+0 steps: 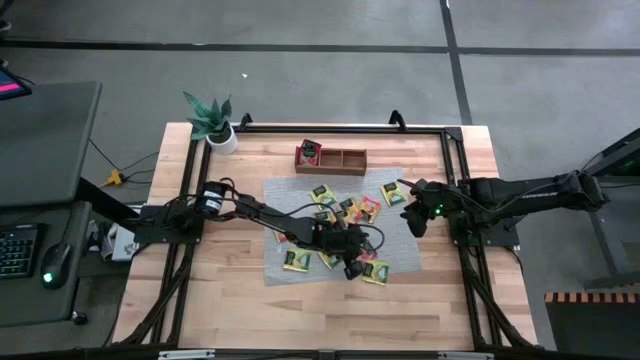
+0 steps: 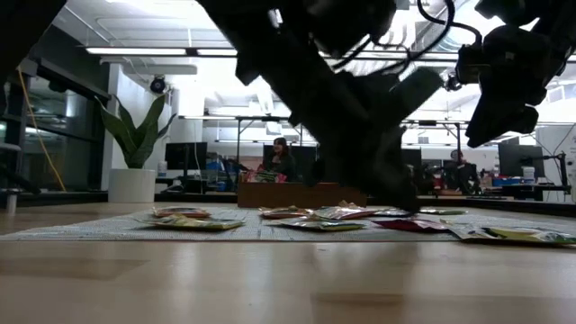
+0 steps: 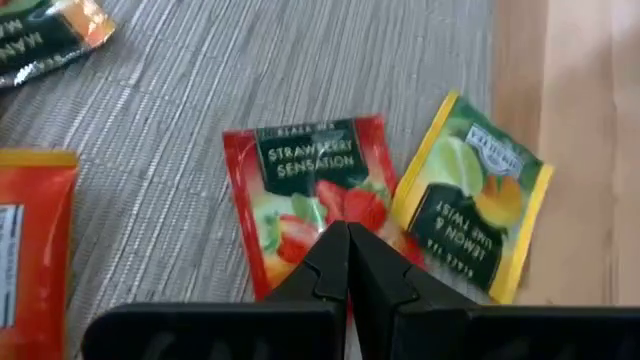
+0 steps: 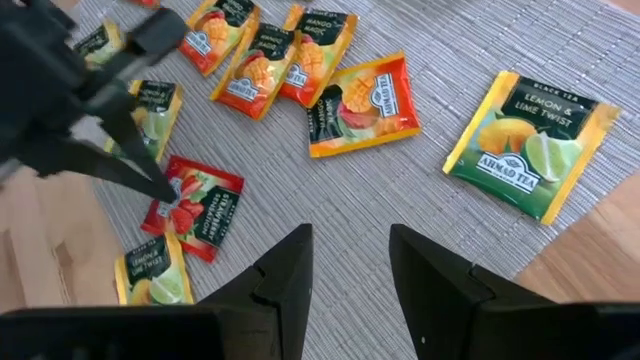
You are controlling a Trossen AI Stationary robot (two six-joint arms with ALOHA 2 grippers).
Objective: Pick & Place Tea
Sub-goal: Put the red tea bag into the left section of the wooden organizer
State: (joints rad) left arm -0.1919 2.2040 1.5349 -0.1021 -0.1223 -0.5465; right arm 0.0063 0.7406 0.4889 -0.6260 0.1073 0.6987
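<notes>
1. High view: we see the left gripper [image 1: 352, 268] reached far across the grey mat [image 1: 275, 195] to its near right part, low over the tea sachets [image 1: 345, 210] scattered there. The right gripper [image 1: 413, 222] hangs over the mat's right edge, just right of the spread. The wooden tray [image 1: 345, 161] lies beyond the mat's far edge, already with a red sachet in its left compartment. We judge the left arm nearer the sachets at the near edge; the tray lies far and a little left of it.

2. Low view: the left arm comes down steeply in the middle, its tip at the level of the sachets; we cannot tell contact here. The right arm hangs well clear of the worktop [image 2: 270, 279], upper right.

3. Left wrist view: the left jaws are pressed together, their tips meeting right over the strawberry sachet [image 3: 305, 195]. It lies flat on the mat, a little longer than wide, its long side running front to back under the jaws. A lemon-lime sachet [image 3: 470, 205] slightly overlaps its edge. We judge the jaws are over the strawberry sachet, not holding it, though the tips hide any contact.

4. Right wrist view: the right jaws stand spread and empty above the mat. The left arm's tip is over the red sachet, beside a yellow-green one.
</notes>
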